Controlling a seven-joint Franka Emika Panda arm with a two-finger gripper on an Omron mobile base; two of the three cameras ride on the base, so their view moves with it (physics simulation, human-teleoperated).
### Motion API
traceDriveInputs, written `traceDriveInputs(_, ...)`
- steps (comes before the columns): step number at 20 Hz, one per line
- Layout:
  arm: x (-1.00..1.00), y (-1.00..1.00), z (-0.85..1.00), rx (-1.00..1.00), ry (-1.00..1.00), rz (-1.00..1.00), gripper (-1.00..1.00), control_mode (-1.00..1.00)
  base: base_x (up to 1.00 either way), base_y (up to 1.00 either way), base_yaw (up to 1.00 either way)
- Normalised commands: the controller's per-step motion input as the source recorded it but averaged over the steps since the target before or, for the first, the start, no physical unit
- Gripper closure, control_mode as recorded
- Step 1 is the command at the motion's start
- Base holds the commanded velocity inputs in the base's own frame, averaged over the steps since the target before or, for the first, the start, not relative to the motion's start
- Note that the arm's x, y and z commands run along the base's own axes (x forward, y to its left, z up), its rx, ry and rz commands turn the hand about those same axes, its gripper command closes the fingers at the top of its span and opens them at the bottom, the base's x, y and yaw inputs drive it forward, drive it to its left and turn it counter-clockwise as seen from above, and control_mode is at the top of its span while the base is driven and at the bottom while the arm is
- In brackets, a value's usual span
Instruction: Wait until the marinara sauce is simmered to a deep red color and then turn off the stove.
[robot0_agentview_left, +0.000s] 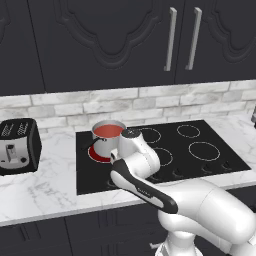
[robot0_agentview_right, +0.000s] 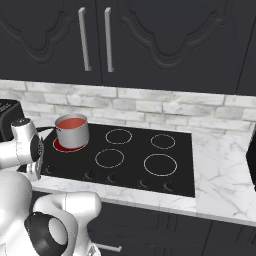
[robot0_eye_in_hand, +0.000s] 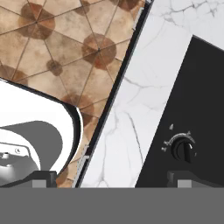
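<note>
The marinara sauce (robot0_agentview_left: 108, 131) fills a small steel saucepan (robot0_agentview_right: 72, 131) with a smooth red surface; the pan sits on the left burner of the stove (robot0_agentview_left: 200, 165), over a glowing red ring (robot0_agentview_right: 62, 146). The arm's wrist and forearm hide the pan's near side in the left base view, and part of the front knob row too. In the hand view one dark knob (robot0_eye_in_hand: 183, 149) shows near the stove's front left corner — its markings too small to read. The end effector (robot0_eye_in_hand: 111, 177) hangs above that corner, tips spread wide, pinching nothing. Bare marble countertop (robot0_agentview_left: 45, 190) lies between stove and toaster (robot0_agentview_left: 17, 146); past the countertop's edge, patterned floor (robot0_eye_in_hand: 57, 48).
</note>
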Motion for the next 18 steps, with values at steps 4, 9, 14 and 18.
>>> traceDriveInputs(4,0.24,0.0,0.0,0.0,0.0,0.11,-1.0,-1.0,0.0,0.0,0.0)
traceDriveInputs(9,0.23,0.0,-0.03,0.0,0.0,0.16,-1.0,-1.0,0.0,0.0,0.0)
traceDriveInputs(14,0.15,0.0,-0.1,0.0,-0.03,0.18,-1.0,-1.0,0.0,0.0,0.0)
traceDriveInputs(18,0.05,0.0,-0.14,0.01,-0.08,0.2,-1.0,-1.0,0.0,0.0,0.0)
